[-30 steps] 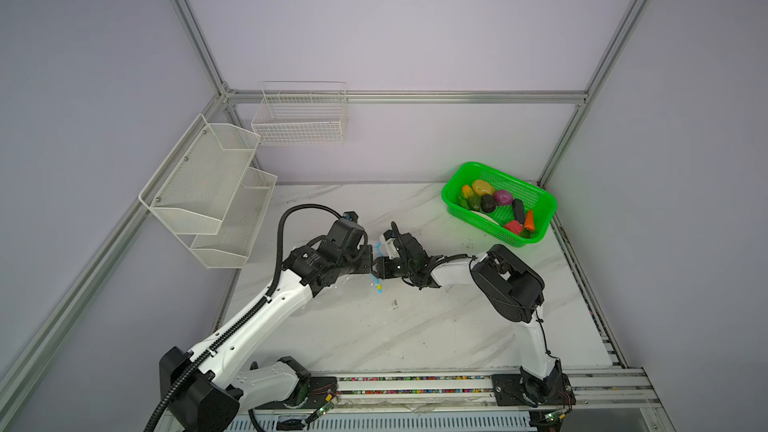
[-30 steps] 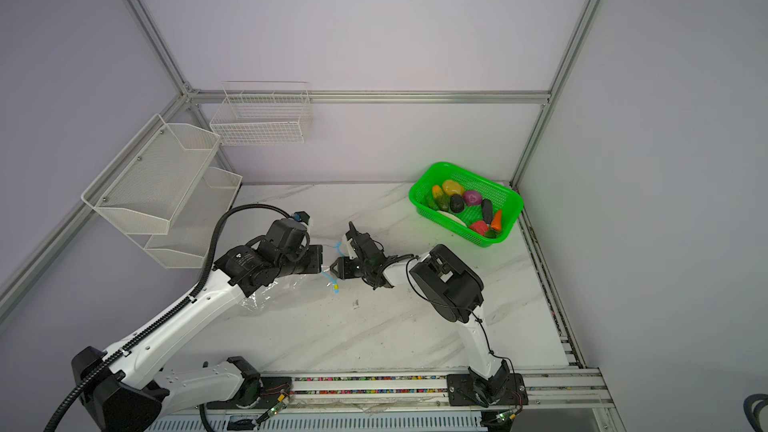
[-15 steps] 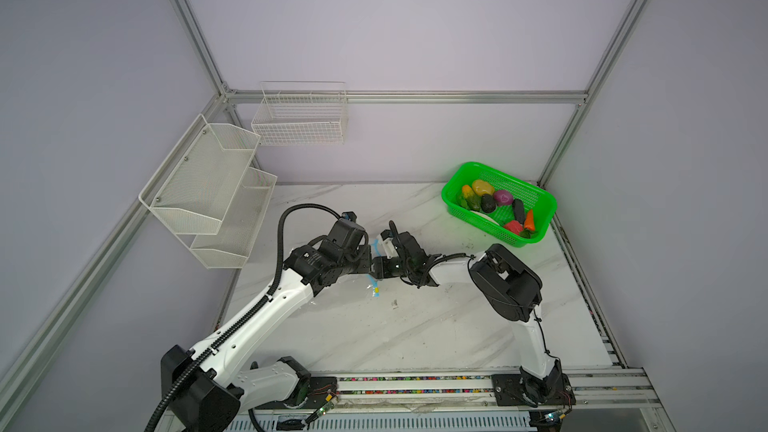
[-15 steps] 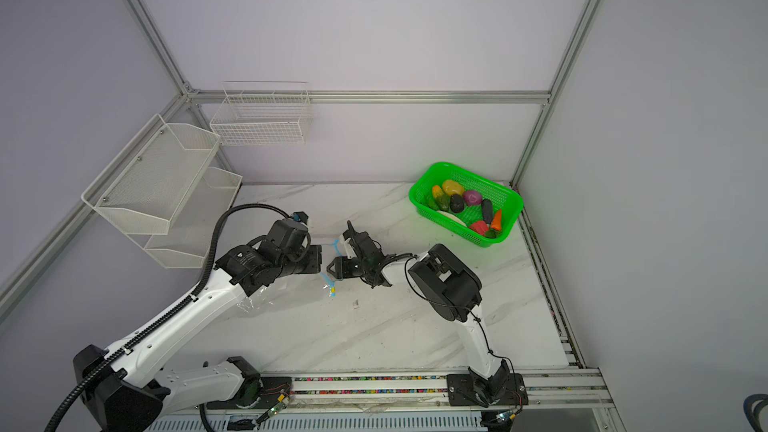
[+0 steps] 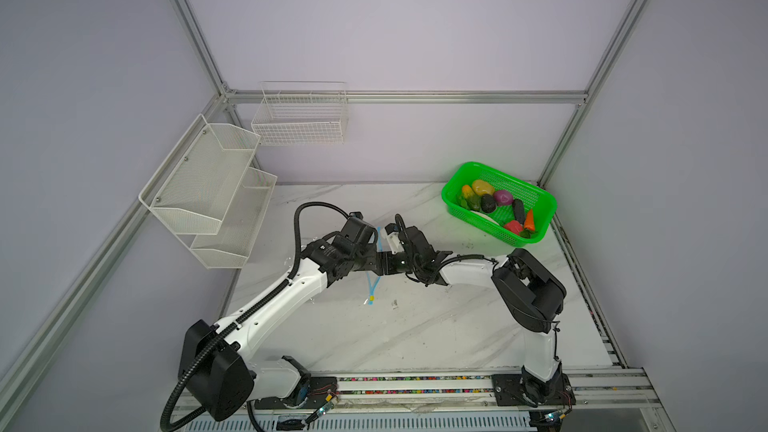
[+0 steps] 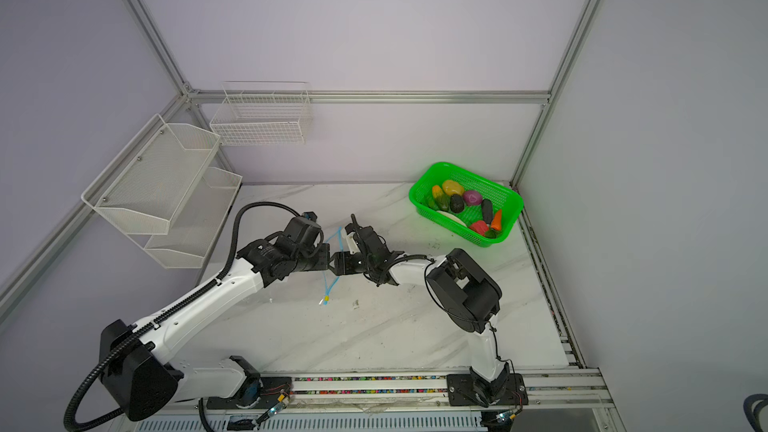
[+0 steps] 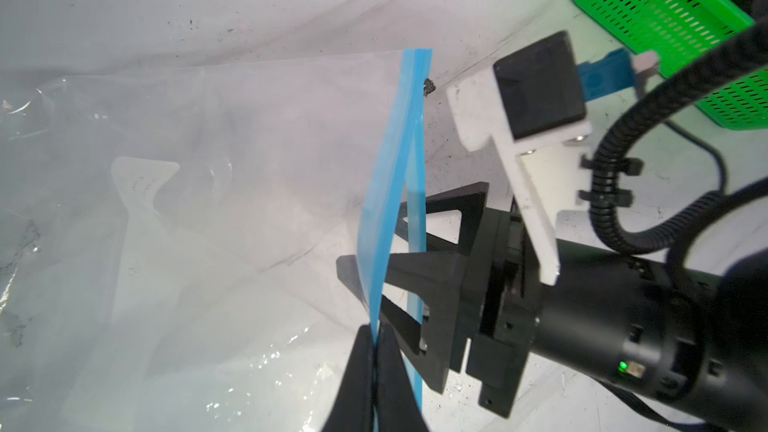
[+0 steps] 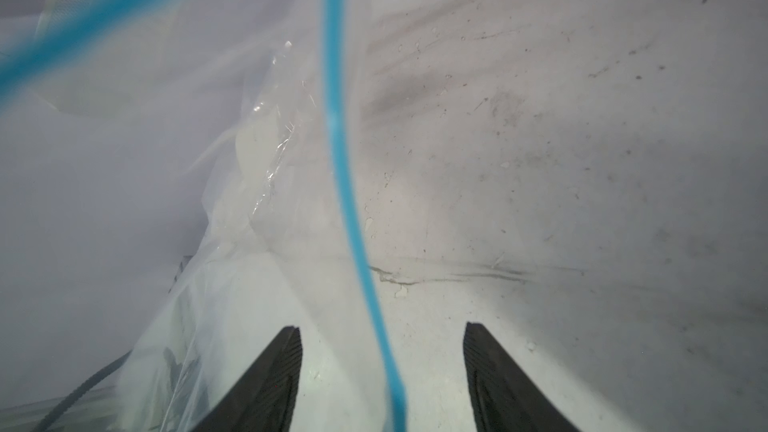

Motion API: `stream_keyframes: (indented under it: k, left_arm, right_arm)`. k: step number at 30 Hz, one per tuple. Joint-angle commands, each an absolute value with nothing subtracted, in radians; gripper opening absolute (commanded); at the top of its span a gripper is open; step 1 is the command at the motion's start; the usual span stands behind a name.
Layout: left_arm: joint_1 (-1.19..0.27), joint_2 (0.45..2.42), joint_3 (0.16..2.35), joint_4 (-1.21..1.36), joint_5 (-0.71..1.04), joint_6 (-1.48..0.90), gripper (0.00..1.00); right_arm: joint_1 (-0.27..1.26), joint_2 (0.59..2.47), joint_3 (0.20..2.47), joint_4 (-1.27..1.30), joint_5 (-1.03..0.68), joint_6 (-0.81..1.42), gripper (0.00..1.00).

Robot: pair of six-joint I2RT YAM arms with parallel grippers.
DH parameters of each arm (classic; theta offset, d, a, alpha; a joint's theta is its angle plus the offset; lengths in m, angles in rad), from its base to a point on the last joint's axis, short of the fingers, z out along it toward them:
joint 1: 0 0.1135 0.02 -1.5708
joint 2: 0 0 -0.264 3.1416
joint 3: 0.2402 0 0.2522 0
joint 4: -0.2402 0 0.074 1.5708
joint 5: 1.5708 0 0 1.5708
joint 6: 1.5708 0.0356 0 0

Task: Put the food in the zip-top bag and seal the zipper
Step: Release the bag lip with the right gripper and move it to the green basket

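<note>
Our left tool (image 7: 376, 347) pinches the zipper (image 7: 392, 168) of the zip-top bag (image 7: 249, 139) on the bench (image 5: 415, 334); our right tool (image 8: 382, 338) gapes wide. We cannot read its white label (image 7: 141, 184); the food (image 5: 496, 207) lies in the basket (image 5: 486, 228).

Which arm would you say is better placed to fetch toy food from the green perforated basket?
Right, probably: the right gripper is open, the green basket on its side; the left gripper pinches the clear bag's blue strip.

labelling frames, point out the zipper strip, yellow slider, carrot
zipper strip (image 7: 388, 184), left wrist view, mid blue band
yellow slider (image 5: 371, 297), a top view, tab body
carrot (image 5: 529, 220), a top view, orange body
</note>
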State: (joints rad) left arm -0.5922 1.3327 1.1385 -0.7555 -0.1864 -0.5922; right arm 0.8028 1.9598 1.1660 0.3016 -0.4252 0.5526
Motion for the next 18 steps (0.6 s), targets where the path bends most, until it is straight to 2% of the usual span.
stream_keyframes:
  k: [1, 12, 18]
  left_arm:
    - [-0.595, 1.334, 1.153, -0.713, -0.195, -0.614, 0.00]
    - [-0.595, 1.347, 1.084, -0.574, -0.062, -0.602, 0.00]
    - [-0.595, 1.347, 1.066, -0.528, -0.075, -0.592, 0.00]
  right_arm:
    - [0.798, 1.907, 1.145, 0.263, -0.402, 0.554, 0.66]
    - [0.732, 1.760, 1.061, 0.219, -0.391, 0.509, 0.69]
    - [0.653, 1.688, 1.087, 0.127, -0.353, 0.441, 0.69]
